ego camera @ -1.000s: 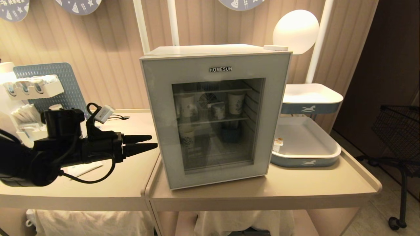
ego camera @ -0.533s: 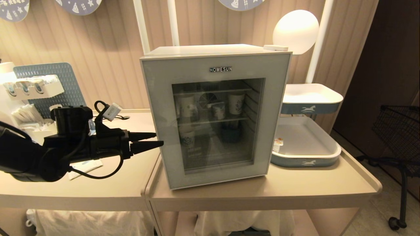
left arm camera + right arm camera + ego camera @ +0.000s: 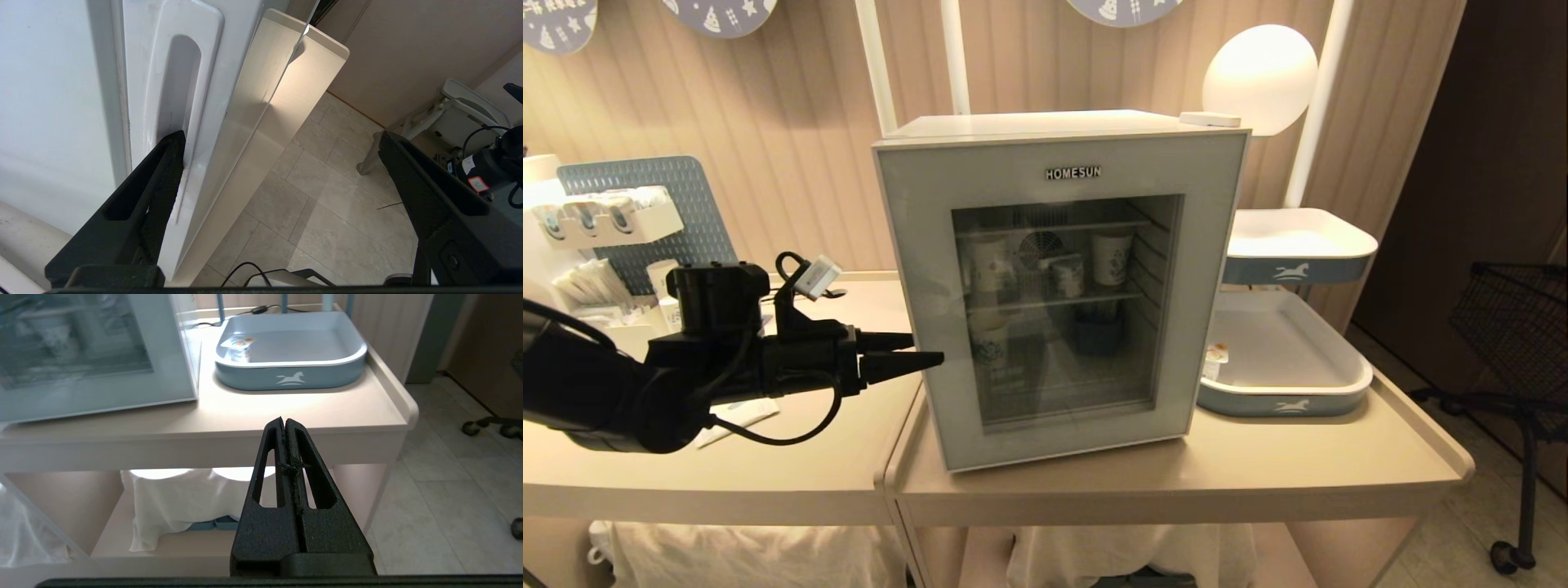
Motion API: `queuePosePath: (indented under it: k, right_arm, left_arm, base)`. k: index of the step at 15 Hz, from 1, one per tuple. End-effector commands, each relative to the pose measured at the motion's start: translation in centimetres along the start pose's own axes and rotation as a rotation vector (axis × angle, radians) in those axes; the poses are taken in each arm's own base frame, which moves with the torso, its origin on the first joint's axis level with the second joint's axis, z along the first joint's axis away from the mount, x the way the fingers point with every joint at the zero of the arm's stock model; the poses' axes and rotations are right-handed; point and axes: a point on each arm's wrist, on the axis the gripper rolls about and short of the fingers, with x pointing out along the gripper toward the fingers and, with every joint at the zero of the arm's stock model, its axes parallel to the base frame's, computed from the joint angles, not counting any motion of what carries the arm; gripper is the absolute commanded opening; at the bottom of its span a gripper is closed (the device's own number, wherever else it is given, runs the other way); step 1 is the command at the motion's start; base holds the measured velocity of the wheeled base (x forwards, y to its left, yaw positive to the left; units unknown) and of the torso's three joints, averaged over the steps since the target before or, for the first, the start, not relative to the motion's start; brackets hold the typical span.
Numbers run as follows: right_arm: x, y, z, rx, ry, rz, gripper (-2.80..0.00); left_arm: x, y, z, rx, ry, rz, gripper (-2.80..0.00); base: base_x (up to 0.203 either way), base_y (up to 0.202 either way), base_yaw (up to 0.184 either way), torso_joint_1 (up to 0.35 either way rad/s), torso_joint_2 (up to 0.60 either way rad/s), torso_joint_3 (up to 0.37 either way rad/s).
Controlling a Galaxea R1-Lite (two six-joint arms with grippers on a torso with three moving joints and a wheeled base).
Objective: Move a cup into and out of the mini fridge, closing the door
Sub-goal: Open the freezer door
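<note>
- Over the last second, left end effector point(image 3: 923, 349) slid toward 3 o'clock in the head view, from the mini fridge's left edge to just past it.
- Now spread about as wide as it goes, holding nothing; in the left wrist view one finger point(image 3: 163, 179) sits at the recessed side handle point(image 3: 175, 102) of the door point(image 3: 915, 269), the other hangs free over the floor.
- Reads as the start of opening: door shut, finger placed to hook the recess and pull, not yet pulled.
- The cup point(image 3: 1068, 273) on the middle wire shelf behind the glass, at about 12 o'clock from the window's centre, between taller paper cups point(image 3: 1111, 255).
- Right end effector point(image 3: 284, 428) parked below the counter point(image 3: 286, 412) edge, fingers pressed together, empty.
- Small cup with orange-marked lid point(image 3: 239, 347) in the blue tray point(image 3: 294, 373) at 3 o'clock of the fridge.
- Readable writing: "HOMESUN" point(image 3: 1072, 172) at the top of the door; white horse emblem on the tray front, no words legible there.
</note>
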Motion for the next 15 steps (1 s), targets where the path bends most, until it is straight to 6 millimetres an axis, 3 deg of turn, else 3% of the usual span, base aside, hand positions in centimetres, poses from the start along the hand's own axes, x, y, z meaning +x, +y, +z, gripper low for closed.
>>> queuePosePath:
  k: [1, 3, 6, 15]
  right_arm:
    - [0.0, 0.0, 0.0, 0.0, 0.0, 0.0, -2.8]
    - [0.0, 0.0, 0.0, 0.0, 0.0, 0.0, -2.8]
    - [0.0, 0.0, 0.0, 0.0, 0.0, 0.0, -2.8]
    - [0.0, 0.0, 0.0, 0.0, 0.0, 0.0, -2.8]
  left_arm:
    - [0.9, -0.3, -0.1, 0.006, 0.009, -0.029, 0.0]
    - [1.3, -0.7, -0.3, 0.005, 0.017, -0.043, 0.0]
    - [0.4, -2.4, -0.2, 0.01, 0.015, -0.048, 0.0]
    - [-5.3, -13.9, -0.4, 0.145, -0.044, -0.12, 0.0]
  base:
    - [0.0, 0.0, 0.0, 0.0, 0.0, 0.0]
    - [0.0, 0.0, 0.0, 0.0, 0.0, 0.0]
    - [0.0, 0.0, 0.0, 0.0, 0.0, 0.0]
    - [0.0, 0.0, 0.0, 0.0, 0.0, 0.0]
